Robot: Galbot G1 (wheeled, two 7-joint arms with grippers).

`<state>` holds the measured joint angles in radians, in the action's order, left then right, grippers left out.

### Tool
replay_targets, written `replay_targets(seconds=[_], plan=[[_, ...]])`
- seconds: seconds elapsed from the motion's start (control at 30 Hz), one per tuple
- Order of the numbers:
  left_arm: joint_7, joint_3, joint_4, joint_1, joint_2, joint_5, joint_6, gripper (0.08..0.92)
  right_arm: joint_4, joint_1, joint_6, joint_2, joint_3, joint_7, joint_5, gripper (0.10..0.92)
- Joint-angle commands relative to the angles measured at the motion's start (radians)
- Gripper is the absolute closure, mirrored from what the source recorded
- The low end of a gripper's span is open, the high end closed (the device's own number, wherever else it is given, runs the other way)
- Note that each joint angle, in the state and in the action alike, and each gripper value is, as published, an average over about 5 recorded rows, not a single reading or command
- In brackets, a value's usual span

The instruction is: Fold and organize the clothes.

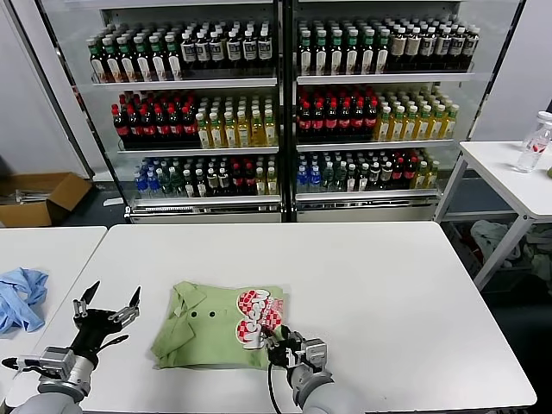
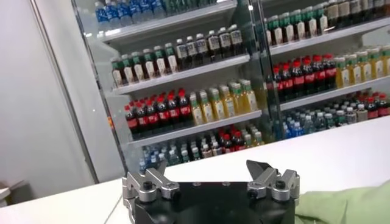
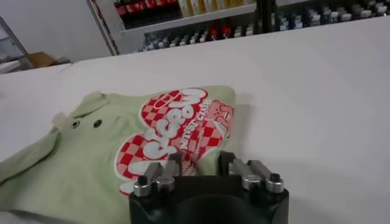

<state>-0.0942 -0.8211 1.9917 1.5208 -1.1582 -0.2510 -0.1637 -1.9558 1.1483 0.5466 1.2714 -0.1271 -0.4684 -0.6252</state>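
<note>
The clothes are one light green polo shirt (image 1: 203,332), lying folded into a rough rectangle on the white table (image 1: 388,293), collar to the left and red-and-white checkered print (image 1: 252,315) to the right. My right gripper (image 1: 278,339) is at the shirt's near right corner. In the right wrist view its jaws (image 3: 201,159) are closing on a raised fold of the shirt (image 3: 91,152) beside the print. My left gripper (image 1: 112,298) hovers open left of the shirt with nothing between its fingers. The left wrist view shows that gripper (image 2: 207,167) over bare table, with the shirt's edge (image 2: 347,204) off to one side.
A small light blue cloth (image 1: 19,295) lies on the neighbouring table at far left. Glass-door coolers (image 1: 280,103) full of bottles stand behind the table. A side table (image 1: 517,177) with a bottle is at right, and a cardboard box (image 1: 39,198) sits on the floor at left.
</note>
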Motion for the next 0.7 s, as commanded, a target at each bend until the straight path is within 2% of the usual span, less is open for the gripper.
replay_targets(seconds=[0.03, 0.27, 0.37, 0.7], plan=[[-0.005, -0.022, -0.018, 0.001, 0.007, 0.007, 0.019, 0.177, -0.044, -0.032, -0.037, -0.019, 0.044, 0.050, 0.053, 0.639], [-0.007, -0.012, -0.037, -0.005, 0.010, 0.010, 0.037, 0.177, -0.120, -0.034, -0.012, -0.111, 0.228, 0.065, 0.095, 0.845], [-0.012, -0.005, -0.044, -0.007, 0.010, 0.014, 0.062, 0.177, -0.133, 0.003, 0.000, -0.146, 0.298, 0.065, 0.102, 0.903], [-0.046, 0.018, -0.057, -0.003, 0.000, 0.041, 0.167, 0.177, -0.207, 0.312, 0.030, -0.151, 0.455, 0.027, 0.171, 0.910]])
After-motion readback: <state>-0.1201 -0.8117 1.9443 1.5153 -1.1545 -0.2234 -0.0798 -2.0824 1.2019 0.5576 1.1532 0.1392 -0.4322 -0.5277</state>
